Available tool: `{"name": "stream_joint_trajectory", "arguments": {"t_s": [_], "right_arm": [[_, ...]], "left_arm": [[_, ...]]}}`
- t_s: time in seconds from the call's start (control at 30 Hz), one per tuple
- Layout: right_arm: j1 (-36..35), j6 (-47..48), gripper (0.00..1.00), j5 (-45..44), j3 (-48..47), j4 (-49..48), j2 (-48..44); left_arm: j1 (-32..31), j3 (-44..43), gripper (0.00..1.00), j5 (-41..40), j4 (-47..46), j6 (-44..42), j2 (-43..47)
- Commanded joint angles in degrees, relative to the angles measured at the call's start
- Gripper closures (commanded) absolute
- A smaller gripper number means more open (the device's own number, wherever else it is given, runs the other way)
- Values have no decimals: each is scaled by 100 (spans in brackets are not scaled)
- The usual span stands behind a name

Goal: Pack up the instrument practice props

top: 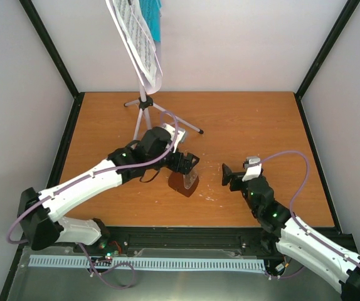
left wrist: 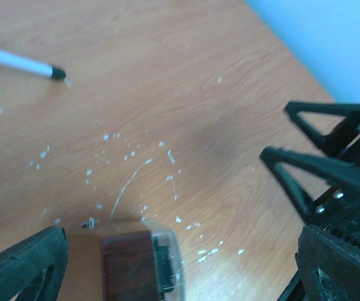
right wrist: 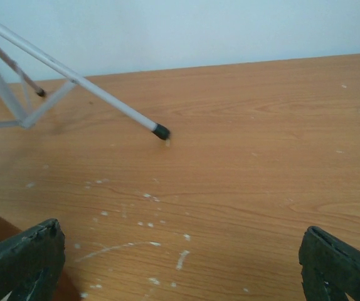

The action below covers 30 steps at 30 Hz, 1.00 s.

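The silver-white music stand [top: 143, 103] stands at the back of the table on its tripod. White sheet music [top: 139, 44] and a teal booklet [top: 155, 22] rest on its desk. The small brown metronome [top: 184, 182] with a clear cover stands in the front middle. My left gripper [top: 189, 163] is open and hovers just above it. In the left wrist view the metronome [left wrist: 139, 263] sits between the wide-apart fingers [left wrist: 26, 266] without touching them. My right gripper [top: 229, 175] is open and empty, to the right of the metronome and pointing past it.
A tripod leg tip [right wrist: 160, 132] rests on the wood ahead of my right gripper [right wrist: 181, 229], and one also shows in the left wrist view [left wrist: 56, 72]. White scuff marks [left wrist: 130, 153] dot the table. Black frame posts and white walls close in the sides and back.
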<state>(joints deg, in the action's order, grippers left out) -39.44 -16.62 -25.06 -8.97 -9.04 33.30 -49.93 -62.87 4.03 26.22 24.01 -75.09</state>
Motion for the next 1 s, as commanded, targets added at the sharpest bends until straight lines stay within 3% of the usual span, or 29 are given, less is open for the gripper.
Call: {"name": "stream_joint_trajectory", "arguments": {"t_s": [0.0, 0.17, 0.43, 0.6, 0.77, 0.97], "right_arm": [[24, -435, 0, 804, -532, 493, -53], [24, -623, 0, 1650, -956, 966, 176], [-83, -1379, 0, 2740, -680, 966, 584], [-320, -1611, 0, 2850, -321, 892, 425], [-640, -1718, 11, 2648, -232, 877, 626], [-1092, -1781, 19, 2507, -68, 181, 1265]], "left_arm": [[-2, -588, 1, 146, -123, -500, 453], [589, -398, 1, 440, -187, -520, 870], [2028, 1500, 0, 1940, -1205, 106, 1871], [2425, 2132, 0, 2101, -1400, 214, 2269], [2794, 2713, 1, 2210, -1819, 264, 2244], [2814, 2979, 1, 2186, -2123, 319, 1874]]}}
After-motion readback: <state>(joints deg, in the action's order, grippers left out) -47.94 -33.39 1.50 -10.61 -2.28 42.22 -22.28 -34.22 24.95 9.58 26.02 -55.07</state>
